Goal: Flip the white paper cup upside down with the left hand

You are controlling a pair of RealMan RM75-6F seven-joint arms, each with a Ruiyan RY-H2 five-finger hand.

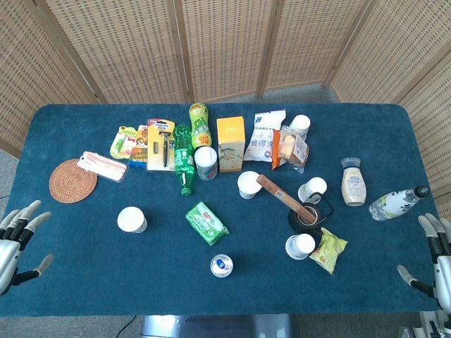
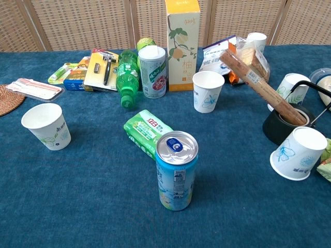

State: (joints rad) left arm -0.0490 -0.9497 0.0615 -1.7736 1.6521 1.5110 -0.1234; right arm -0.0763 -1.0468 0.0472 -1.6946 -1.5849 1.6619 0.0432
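our left robot hand (image 1: 20,236) is hovering over the near left edge of the tabletop (image 1: 84,282), fingers spread and grasping nothing; our right robot hand (image 1: 433,257) is likewise released at the near right edge. the closest white paper cup (image 1: 132,220) is standing upright, mouth up, just ahead of the left robot hand and apart from everything else. we are judging that the risk is picking wrongly: we are counting five white paper cups, the others sitting near the black pot (image 1: 307,215) and further back. a hard squeeze could also crush the thin wall. further out we are seeing one blue can (image 1: 221,265), one green packet (image 1: 206,222), one green bottle (image 1: 184,159) and one woven coaster (image 1: 72,180).
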